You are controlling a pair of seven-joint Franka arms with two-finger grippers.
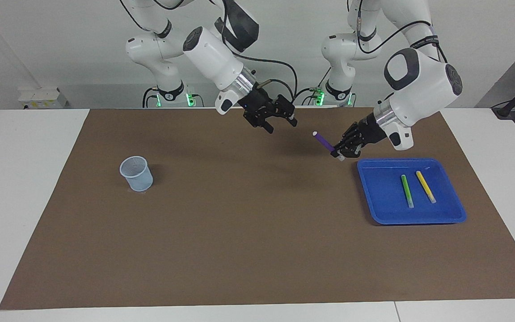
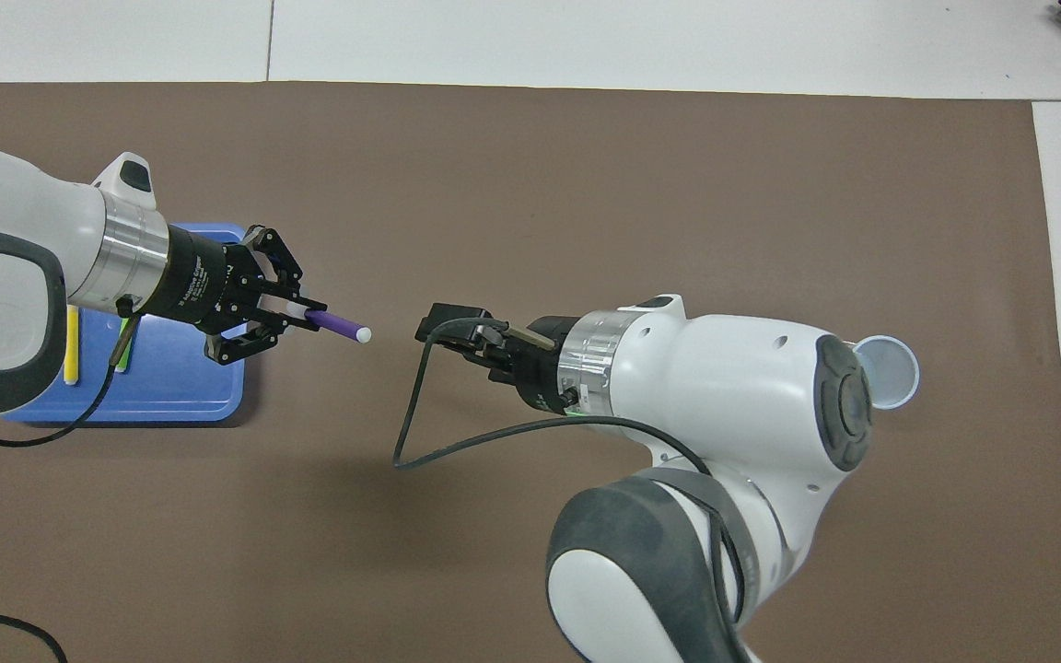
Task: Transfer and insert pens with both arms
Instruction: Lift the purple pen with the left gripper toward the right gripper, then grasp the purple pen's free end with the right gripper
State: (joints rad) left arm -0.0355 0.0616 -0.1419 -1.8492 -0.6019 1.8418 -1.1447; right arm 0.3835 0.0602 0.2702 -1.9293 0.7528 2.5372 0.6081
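Pinching the purple pen near its lower, pale end, the left gripper holds it up in the air over the brown mat, just beside the blue tray. The pen is tilted. Its other end has a white tip, and that end points up and toward the right gripper. In the overhead view the purple pen sticks out from the left gripper toward the middle of the table, and the right gripper is near its tip but does not touch it.

The right gripper hangs over the mat with its fingers spread wide, and nothing is between them.

Two more pens lie flat in the blue tray, at the left arm's end of the table. The green pen and the yellow pen lie side by side, near each other but not touching.

A small pale blue mesh cup stands upright on the mat at the right arm's end of the table, well apart from the tray and from both grippers.
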